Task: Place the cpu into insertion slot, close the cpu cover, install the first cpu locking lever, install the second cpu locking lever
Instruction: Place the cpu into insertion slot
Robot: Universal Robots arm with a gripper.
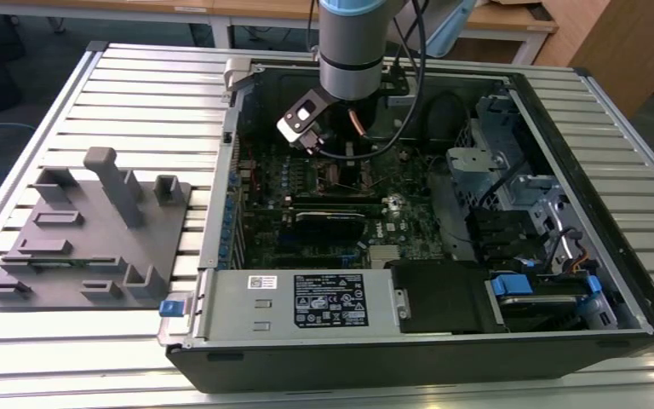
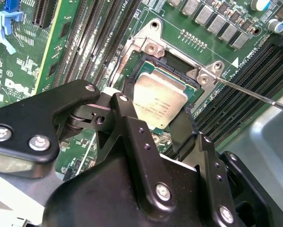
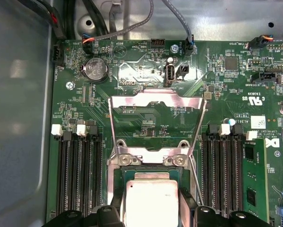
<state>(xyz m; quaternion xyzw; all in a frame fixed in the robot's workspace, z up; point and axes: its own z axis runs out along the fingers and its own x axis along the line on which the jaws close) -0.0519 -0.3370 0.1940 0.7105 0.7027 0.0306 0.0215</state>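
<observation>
The cpu (image 2: 160,100), a small square chip with a pale metal top, lies over the dark centre of the insertion slot (image 2: 201,75). My gripper (image 2: 155,111) has a black finger against each of two opposite sides of the cpu (image 3: 150,201) and looks shut on it. The cpu cover (image 3: 132,100), a thin silvery frame, is swung open beyond the insertion slot (image 3: 146,159). A thin wire locking lever (image 2: 254,94) sticks out free beside the socket. In the exterior view the arm (image 1: 350,51) reaches down into the open computer case, hiding the socket.
Long black memory slots (image 3: 77,179) flank the socket on both sides. Cables (image 3: 132,28) run along the case wall. The grey power supply box (image 1: 304,302) sits at the case's near side. On the exterior view's left, a grey fixture plate (image 1: 83,239) lies on the slatted table.
</observation>
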